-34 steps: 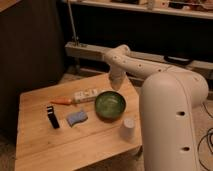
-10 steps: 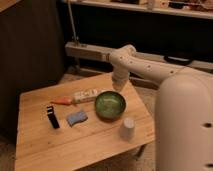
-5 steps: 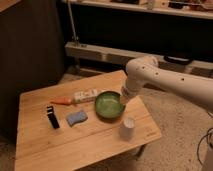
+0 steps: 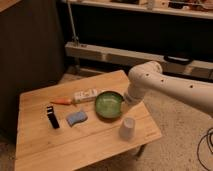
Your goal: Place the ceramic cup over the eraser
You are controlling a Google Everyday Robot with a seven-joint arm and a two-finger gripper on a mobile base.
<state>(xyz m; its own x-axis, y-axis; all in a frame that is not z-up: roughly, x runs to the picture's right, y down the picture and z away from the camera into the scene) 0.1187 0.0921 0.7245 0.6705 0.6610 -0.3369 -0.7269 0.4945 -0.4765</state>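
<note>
The ceramic cup (image 4: 127, 128), small, white and tapered, stands upside down near the table's front right edge. A blue pad (image 4: 76, 118) lies left of the green bowl (image 4: 108, 105), and a black block (image 4: 52, 116) stands on edge further left. I cannot tell which of the two is the eraser. My white arm (image 4: 150, 82) reaches in from the right and bends down. The gripper (image 4: 125, 104) is at its lower end, by the bowl's right rim and just above and behind the cup. Nothing shows in it.
An orange-handled tool and a white tube (image 4: 82, 97) lie left of the bowl. The wooden table (image 4: 65, 147) ends close to the right of the cup. A dark wall and a low shelf stand behind, and a cable lies on the floor at the right.
The arm has swung from behind the table toward the right side and risen a little. Its end now sits by the bowl's right rim near the cup. The objects have not moved.
</note>
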